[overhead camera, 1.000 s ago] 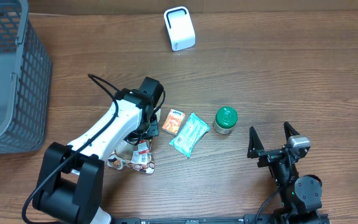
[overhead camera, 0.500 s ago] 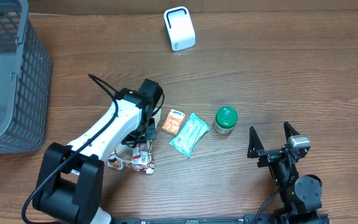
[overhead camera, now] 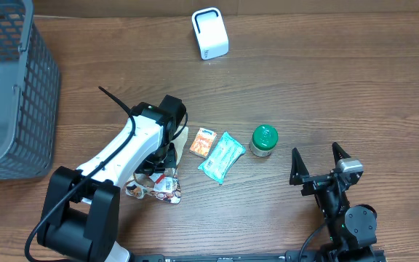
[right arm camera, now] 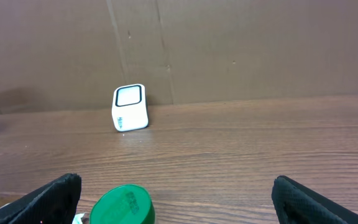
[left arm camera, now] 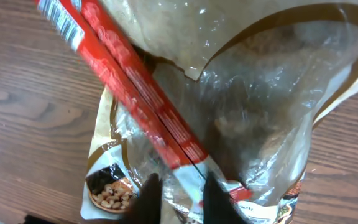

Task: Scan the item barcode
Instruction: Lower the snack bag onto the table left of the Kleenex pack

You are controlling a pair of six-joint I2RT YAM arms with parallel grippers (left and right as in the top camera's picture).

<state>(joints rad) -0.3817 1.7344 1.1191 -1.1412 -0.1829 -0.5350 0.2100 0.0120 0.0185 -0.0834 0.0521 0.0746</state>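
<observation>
Clear plastic snack bag [left arm camera: 229, 112], loose beneath the left tool [left arm camera: 179, 198], lies well short of the white scanner [overhead camera: 209, 33], slightly to its left. Right tool [overhead camera: 316, 154] gapes empty, off to the scanner's right.

Grey basket [overhead camera: 41, 94] far left; orange packet [overhead camera: 203, 142], teal pouch [overhead camera: 222, 157], green-lidded jar [overhead camera: 264, 140] in row at centre.

The snack bag [left arm camera: 247, 118], a crinkled translucent pouch with separate red stick packets on it and a printed picture of nuts, lies beneath the left gripper [left arm camera: 178, 196]. The white scanner [overhead camera: 210, 33] is standing upright, well apart from the bag.
</observation>
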